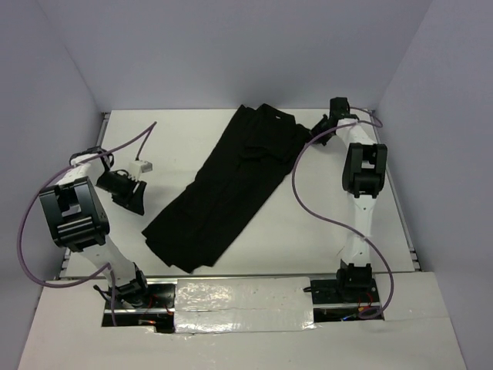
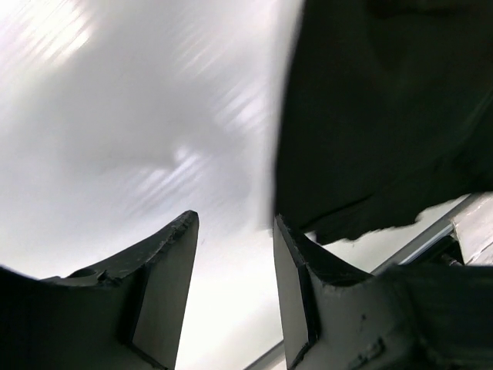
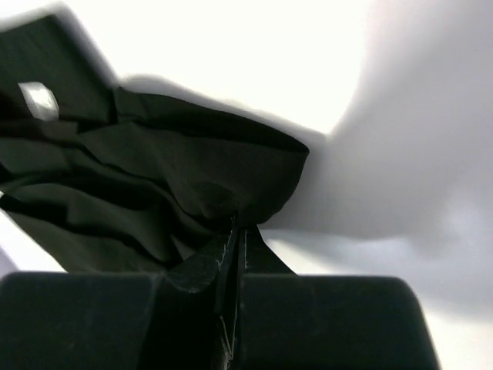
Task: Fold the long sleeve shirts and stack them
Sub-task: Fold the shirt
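A long sleeve shirt [image 1: 227, 185], plain black, lies in a long diagonal heap across the white table [image 1: 308, 231], from the far centre down to the near left. Its white neck label [image 3: 38, 99] shows in the right wrist view. At the shirt's far right corner my right gripper [image 1: 318, 125] is shut, pinching a fold of black fabric [image 3: 231, 177] between its fingertips [image 3: 240, 231]. My left gripper [image 1: 131, 196] hovers left of the shirt's lower end, open and empty. In the left wrist view its fingers [image 2: 173, 262] frame bare table, with the shirt's edge [image 2: 385, 116] just to the right.
White walls close in the table on three sides. Metal rails [image 1: 407, 231] run along the side edges. Purple cables [image 1: 308, 193] loop from both arms, the right one hanging over the table beside the shirt. Silver tape [image 1: 239, 297] covers the near edge between the arm bases.
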Tool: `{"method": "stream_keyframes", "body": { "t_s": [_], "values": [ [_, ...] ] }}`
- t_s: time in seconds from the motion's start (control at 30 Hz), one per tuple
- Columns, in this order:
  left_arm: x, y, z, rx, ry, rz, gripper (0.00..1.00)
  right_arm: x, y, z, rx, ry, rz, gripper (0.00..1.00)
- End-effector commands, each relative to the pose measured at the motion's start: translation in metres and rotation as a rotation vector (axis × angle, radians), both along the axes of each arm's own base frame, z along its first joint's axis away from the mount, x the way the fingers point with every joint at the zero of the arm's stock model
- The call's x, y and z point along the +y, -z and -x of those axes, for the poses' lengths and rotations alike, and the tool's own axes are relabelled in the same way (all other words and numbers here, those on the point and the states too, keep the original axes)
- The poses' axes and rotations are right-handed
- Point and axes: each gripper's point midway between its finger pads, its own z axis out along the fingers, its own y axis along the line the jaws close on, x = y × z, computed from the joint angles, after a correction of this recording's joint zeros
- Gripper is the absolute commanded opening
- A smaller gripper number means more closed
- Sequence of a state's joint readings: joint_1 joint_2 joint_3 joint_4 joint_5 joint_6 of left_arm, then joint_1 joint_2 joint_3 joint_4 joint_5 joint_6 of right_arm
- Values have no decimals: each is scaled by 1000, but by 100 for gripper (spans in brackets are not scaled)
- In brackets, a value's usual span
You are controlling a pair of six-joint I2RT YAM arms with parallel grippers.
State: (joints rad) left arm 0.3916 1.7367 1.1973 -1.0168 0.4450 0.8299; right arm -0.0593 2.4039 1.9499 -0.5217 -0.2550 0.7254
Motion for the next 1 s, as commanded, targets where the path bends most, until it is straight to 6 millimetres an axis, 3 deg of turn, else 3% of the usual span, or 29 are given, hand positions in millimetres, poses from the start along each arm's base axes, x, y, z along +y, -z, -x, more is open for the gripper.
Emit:
{"method": "stream_keyframes", "body": {
  "t_s": [0.0, 0.07, 0.17, 0.23, 0.27, 0.3, 0.33, 0.37, 0.4, 0.43, 0.47, 0.5, 0.53, 0.57, 0.6, 0.63, 0.67, 0.73, 0.8, 0.9, 0.97],
  "values": [
    [-25, 2, -7, 14, 61, 37, 56, 7, -26, -48, -95, 1, -61, 0],
    [-48, 2, -9, 10, 128, 55, 56, 9, -55, -75, -205, 2, -65, 6],
    [-80, 2, -4, 17, 220, 94, 57, 0, -77, -91, -308, 7, -48, 27],
    [-101, 3, 1, 32, 268, 145, 58, -10, -99, -91, -354, 4, -12, 38],
    [-106, 3, 4, 40, 276, 162, 60, -18, -99, -86, -356, -18, 31, 42],
    [-112, 4, 6, 50, 280, 184, 63, -23, -122, -80, -384, -31, 68, 44],
    [-115, 5, 6, 52, 284, 192, 64, -27, -127, -71, -374, -42, 102, 46],
    [-117, 7, 7, 56, 287, 199, 67, -30, -111, -57, -329, -72, 157, 46],
    [-121, 9, 10, 66, 292, 217, 68, -29, -140, -45, -364, -87, 177, 46],
    [-124, 10, 12, 71, 296, 226, 69, -26, -141, -33, -355, -100, 183, 46],
    [-127, 11, 14, 75, 301, 239, 69, -22, -104, -4, -258, -117, 173, 46],
    [-131, 13, 21, 92, 307, 259, 69, -10, -129, 13, -300, -129, 169, 46],
    [-139, 13, 25, 95, 328, 287, 69, -2, -129, 22, -326, -138, 158, 46],
    [-143, 15, 29, 106, 335, 295, 67, 8, -84, 58, -225, -152, 131, 46],
    [-146, 21, 34, 111, 342, 298, 66, 27, -101, 71, -265, -163, 99, 46],
    [-147, 25, 38, 119, 361, 287, 63, 43, -95, 82, -270, -181, 80, 46],
    [-152, 30, 47, 137, 390, 277, 55, 51, -73, 109, -208, -185, 59, 46],
    [-158, 34, 53, 138, 446, 271, 49, 85, -50, 136, -164, -216, 6, 46],
    [-164, 37, 63, 155, 489, 279, 39, 117, -38, 151, -133, -270, -26, 47],
    [-167, 46, 76, 180, 542, 281, 20, 134, -6, 166, -19, -286, -32, 47],
    [-172, 51, 90, 207, 605, 279, 6, 137, 10, 164, 28, -278, -40, 47]
  ]
}}
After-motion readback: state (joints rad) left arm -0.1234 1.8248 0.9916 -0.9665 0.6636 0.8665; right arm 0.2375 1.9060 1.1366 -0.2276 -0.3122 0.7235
